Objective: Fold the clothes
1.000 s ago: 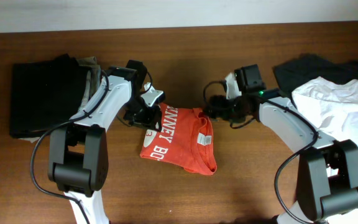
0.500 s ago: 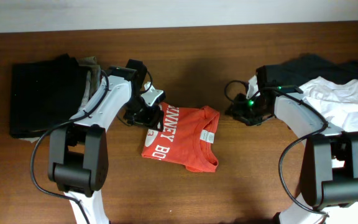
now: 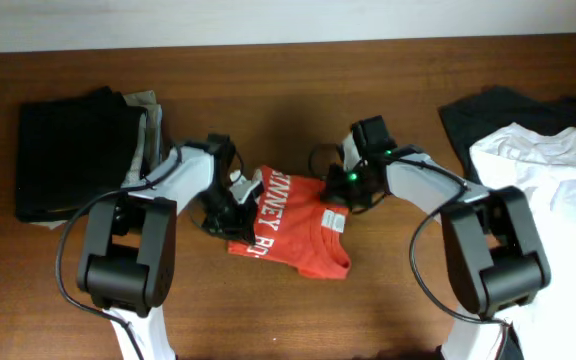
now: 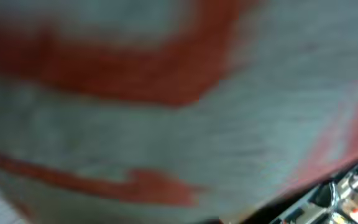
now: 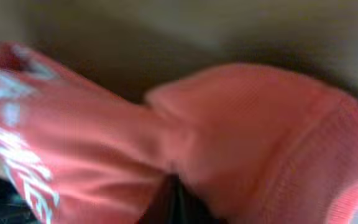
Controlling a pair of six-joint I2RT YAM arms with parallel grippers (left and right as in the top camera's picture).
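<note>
The clothes (image 3: pixel 298 230), an orange-red T-shirt with white lettering, lie folded in a small packet at the table's middle. My left gripper (image 3: pixel 226 208) is down at the packet's left edge, over the lettering; its jaws are hidden. In the left wrist view, blurred white print and red cloth (image 4: pixel 166 81) fill the frame. My right gripper (image 3: pixel 348 188) is at the packet's top right corner. In the right wrist view its dark fingertips (image 5: pixel 178 186) meet in a point, with a fold of the red shirt (image 5: pixel 247 124) pinched between them.
A stack of black and grey folded garments (image 3: pixel 78 150) lies at the far left. A plain white shirt (image 3: pixel 548 170) is heaped at the right edge over a dark garment (image 3: pixel 498 110). Bare wooden table (image 3: pixel 298 90) runs behind the shirt.
My right gripper swung from the right back to the shirt's top right corner and shut on it. My left gripper dropped lower along the shirt's left edge.
</note>
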